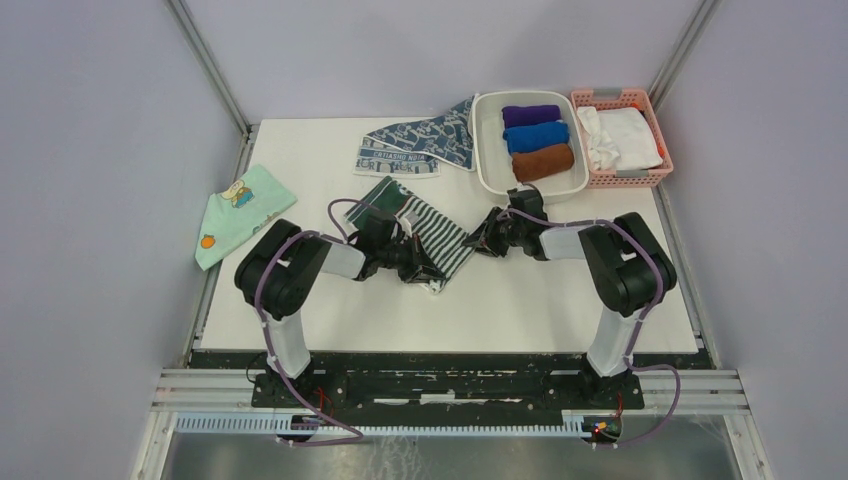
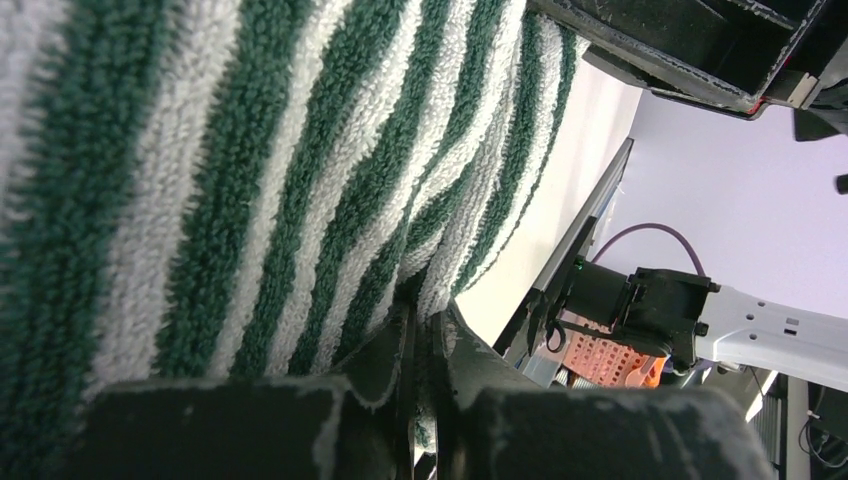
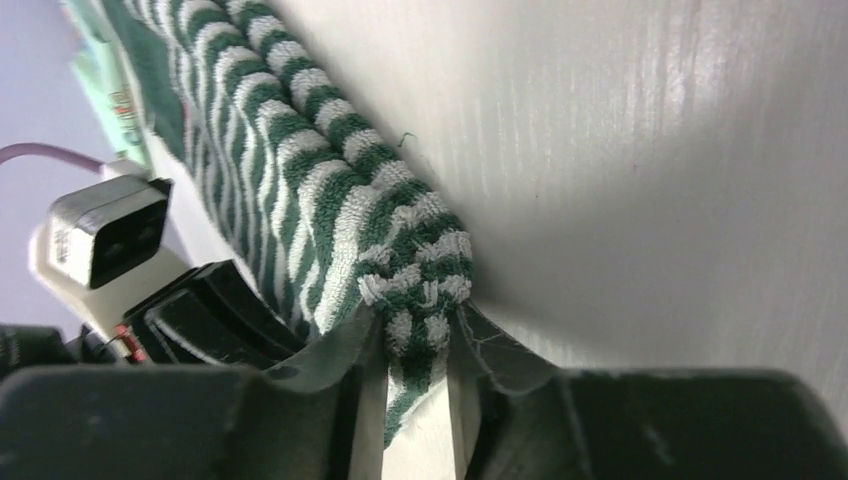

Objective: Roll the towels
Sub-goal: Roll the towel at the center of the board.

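Observation:
The green-and-white striped towel [image 1: 438, 232] lies folded at the table's middle, between both arms. My left gripper [image 1: 413, 262] is at its near-left edge; in the left wrist view its jaws [image 2: 426, 322] are shut on a fold of the striped towel [image 2: 250, 200]. My right gripper [image 1: 479, 241] is at the towel's right end. The right wrist view shows that gripper [image 3: 417, 335] closed on the folded corner of the striped towel [image 3: 330, 180]. The blue-grey patterned towel [image 1: 425, 140] lies flat at the back, its white lettered band toward me.
A white tub [image 1: 483, 140] at the back right holds purple, blue and brown rolls. Right of the tub, a pink basket [image 1: 610, 97] holds white cloth. A mint-green cartoon cloth [image 1: 240, 215] hangs over the table's left edge. Walls close in on both sides.

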Robot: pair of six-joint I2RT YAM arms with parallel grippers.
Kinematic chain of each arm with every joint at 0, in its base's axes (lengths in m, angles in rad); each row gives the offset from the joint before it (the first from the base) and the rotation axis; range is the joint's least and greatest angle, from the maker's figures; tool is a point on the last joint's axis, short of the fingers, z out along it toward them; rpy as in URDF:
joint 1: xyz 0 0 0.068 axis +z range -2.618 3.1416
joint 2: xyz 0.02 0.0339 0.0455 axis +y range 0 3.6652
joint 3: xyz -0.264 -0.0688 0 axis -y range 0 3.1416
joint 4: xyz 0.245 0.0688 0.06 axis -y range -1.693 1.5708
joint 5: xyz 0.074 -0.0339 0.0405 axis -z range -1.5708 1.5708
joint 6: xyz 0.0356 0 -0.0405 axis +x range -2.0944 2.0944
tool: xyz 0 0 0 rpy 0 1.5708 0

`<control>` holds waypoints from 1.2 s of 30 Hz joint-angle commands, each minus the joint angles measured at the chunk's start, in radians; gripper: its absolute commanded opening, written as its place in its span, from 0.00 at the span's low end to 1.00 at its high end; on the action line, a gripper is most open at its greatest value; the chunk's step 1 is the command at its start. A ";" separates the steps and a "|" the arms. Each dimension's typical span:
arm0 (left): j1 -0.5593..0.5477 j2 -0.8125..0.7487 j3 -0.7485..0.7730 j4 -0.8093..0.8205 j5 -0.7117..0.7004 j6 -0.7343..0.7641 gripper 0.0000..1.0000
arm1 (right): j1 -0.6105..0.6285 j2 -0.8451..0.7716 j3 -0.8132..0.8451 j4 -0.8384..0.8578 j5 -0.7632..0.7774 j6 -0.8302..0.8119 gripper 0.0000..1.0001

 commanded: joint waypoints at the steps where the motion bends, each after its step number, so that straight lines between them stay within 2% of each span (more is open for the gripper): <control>1: 0.008 -0.033 -0.041 -0.090 -0.052 -0.002 0.14 | 0.020 -0.027 0.093 -0.365 0.227 -0.121 0.28; 6: 0.006 -0.152 -0.069 -0.234 -0.120 0.080 0.24 | 0.051 -0.075 0.217 -0.630 0.346 -0.146 0.16; 11: -0.013 -0.323 -0.040 -0.502 -0.334 0.216 0.36 | 0.067 -0.097 0.300 -0.779 0.392 -0.147 0.12; 14: -0.066 -0.415 -0.003 -0.613 -0.506 0.277 0.41 | 0.075 -0.094 0.319 -0.811 0.394 -0.145 0.12; 19: -0.288 -0.497 0.087 -0.656 -0.902 0.373 0.51 | 0.080 -0.083 0.325 -0.817 0.389 -0.130 0.11; 23: -0.483 -0.458 0.151 -0.594 -1.145 0.502 0.56 | 0.081 -0.078 0.326 -0.818 0.376 -0.122 0.11; 27: -0.639 -0.342 0.234 -0.554 -1.292 0.630 0.59 | 0.080 -0.072 0.333 -0.824 0.367 -0.118 0.11; 32: -0.738 -0.201 0.309 -0.531 -1.389 0.729 0.58 | 0.080 -0.065 0.347 -0.831 0.353 -0.116 0.11; 36: -0.761 -0.121 0.337 -0.529 -1.466 0.768 0.58 | 0.080 -0.060 0.350 -0.831 0.343 -0.115 0.11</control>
